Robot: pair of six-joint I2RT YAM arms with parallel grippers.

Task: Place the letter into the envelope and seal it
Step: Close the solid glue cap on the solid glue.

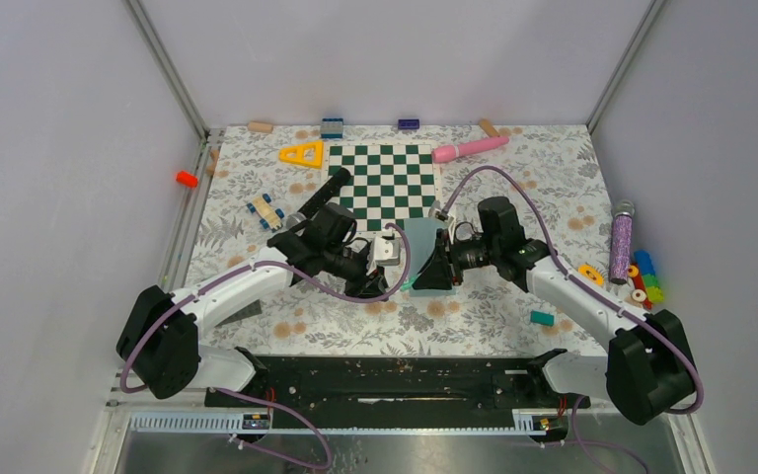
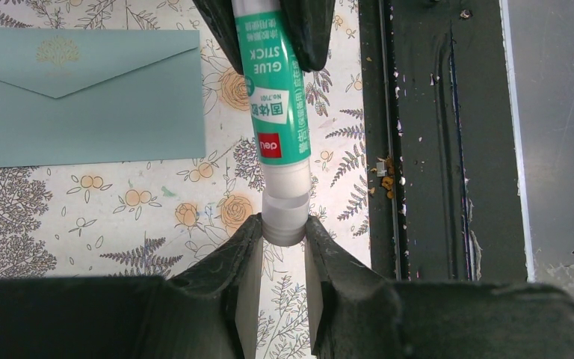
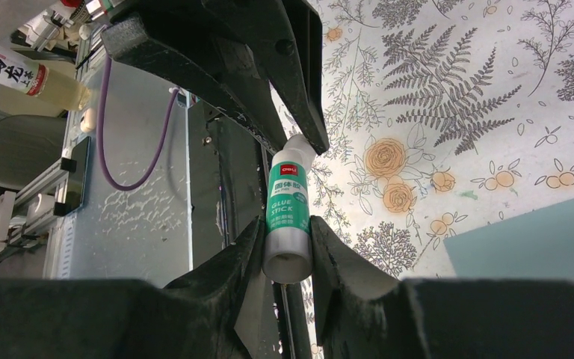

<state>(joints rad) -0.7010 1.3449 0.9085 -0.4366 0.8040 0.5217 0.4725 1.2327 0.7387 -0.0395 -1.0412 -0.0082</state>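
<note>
A green and white glue stick (image 2: 273, 112) hangs above the floral table, held at both ends. My left gripper (image 2: 284, 232) is shut on its white cap end. My right gripper (image 3: 288, 247) is shut on the stick's (image 3: 288, 217) base end. In the top view the two grippers meet at mid-table, left (image 1: 373, 265) and right (image 1: 442, 261). The teal envelope (image 2: 82, 112) lies flat on the table beside them, its triangular flap folded down; it also shows as the envelope (image 1: 422, 239) between the arms. The letter is out of view.
A green-white chessboard (image 1: 385, 183) lies behind the grippers. Around it are a pink cylinder (image 1: 469, 148), a yellow triangle (image 1: 303, 154), a toy car (image 1: 265, 210), a purple glitter tube (image 1: 620, 242) and a teal block (image 1: 542, 318). A black rail (image 1: 395, 380) runs along the near edge.
</note>
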